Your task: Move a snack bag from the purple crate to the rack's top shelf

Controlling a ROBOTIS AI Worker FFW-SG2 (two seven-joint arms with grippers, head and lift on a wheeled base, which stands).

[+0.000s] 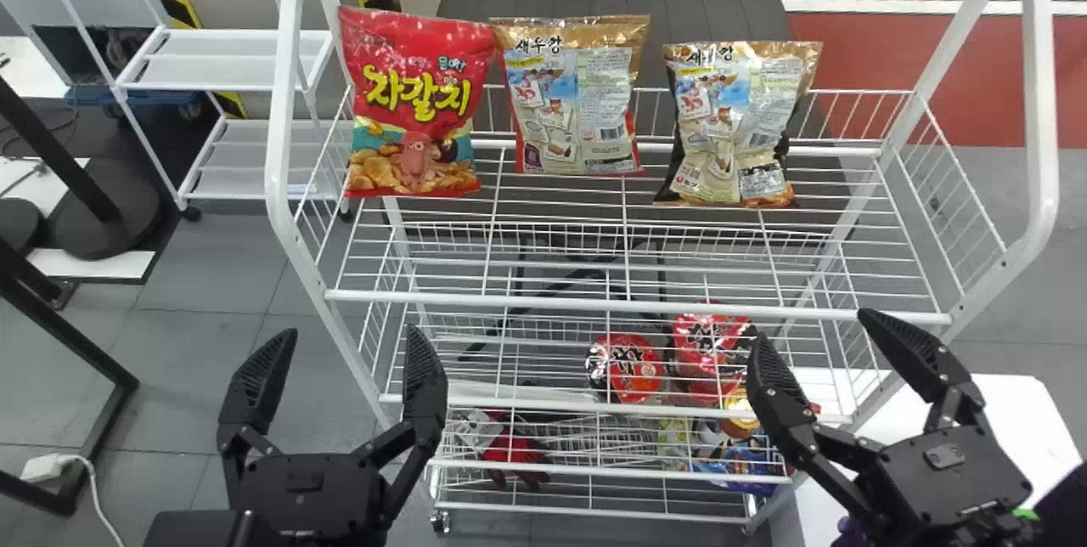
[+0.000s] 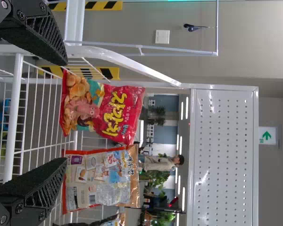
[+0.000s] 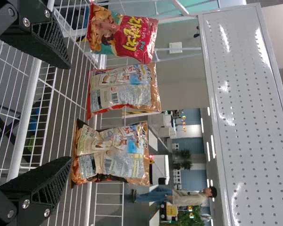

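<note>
Three snack bags stand upright side by side along the back of the rack's top shelf [image 1: 628, 302]: a red bag [image 1: 416, 105] at left, a gold-topped bag with red edges [image 1: 571, 97] in the middle, a gold and black bag [image 1: 737, 122] at right. Both grippers are on the near side of the rack with nothing held. My left gripper [image 1: 350, 333] is open at the lower left; its own view has the left gripper [image 2: 66, 112] facing the red bag [image 2: 104, 108]. My right gripper [image 1: 813, 326] is open near the shelf's front right; the right wrist view has the right gripper [image 3: 70, 114] too.
Lower rack shelves hold red packages [image 1: 624, 367], a blue package [image 1: 747, 466] and red-and-black gloves [image 1: 514, 449]. White rack posts rise at both sides. A white table [image 1: 1010, 420] stands at right, under my right arm. Small purple patches border that arm.
</note>
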